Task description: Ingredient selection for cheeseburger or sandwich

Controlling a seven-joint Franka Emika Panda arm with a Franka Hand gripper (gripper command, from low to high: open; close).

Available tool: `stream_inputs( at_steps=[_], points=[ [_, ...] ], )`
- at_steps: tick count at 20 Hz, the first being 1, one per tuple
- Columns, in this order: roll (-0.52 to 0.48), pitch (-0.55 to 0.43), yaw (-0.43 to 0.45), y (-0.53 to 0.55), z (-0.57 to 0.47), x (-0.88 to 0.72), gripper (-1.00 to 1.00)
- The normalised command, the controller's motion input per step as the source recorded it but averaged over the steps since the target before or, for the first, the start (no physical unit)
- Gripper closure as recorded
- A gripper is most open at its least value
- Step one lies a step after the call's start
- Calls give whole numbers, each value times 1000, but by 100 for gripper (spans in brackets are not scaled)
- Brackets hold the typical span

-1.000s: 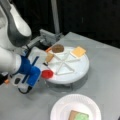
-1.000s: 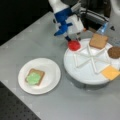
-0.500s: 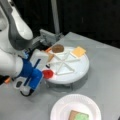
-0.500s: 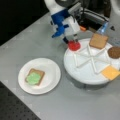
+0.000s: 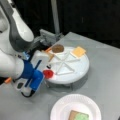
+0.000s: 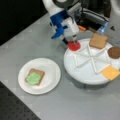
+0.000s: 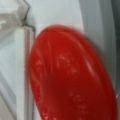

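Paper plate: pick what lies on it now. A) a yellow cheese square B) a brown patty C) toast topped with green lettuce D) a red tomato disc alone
C: in both front views the paper plate holds a toast square with green lettuce on it; the red tomato disc is by the gripper at the divided tray.

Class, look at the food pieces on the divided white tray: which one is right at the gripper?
The red tomato disc, at the tray rim directly under the gripper. The toast square, brown patty and yellow cheese square lie farther off.
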Motion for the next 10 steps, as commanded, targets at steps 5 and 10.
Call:
stream_inputs(
  at_steps=[5,10],
  points=[
    [216,38,83,-108,28,182,-100],
    [192,80,89,-81,68,176,-100]
  ],
)
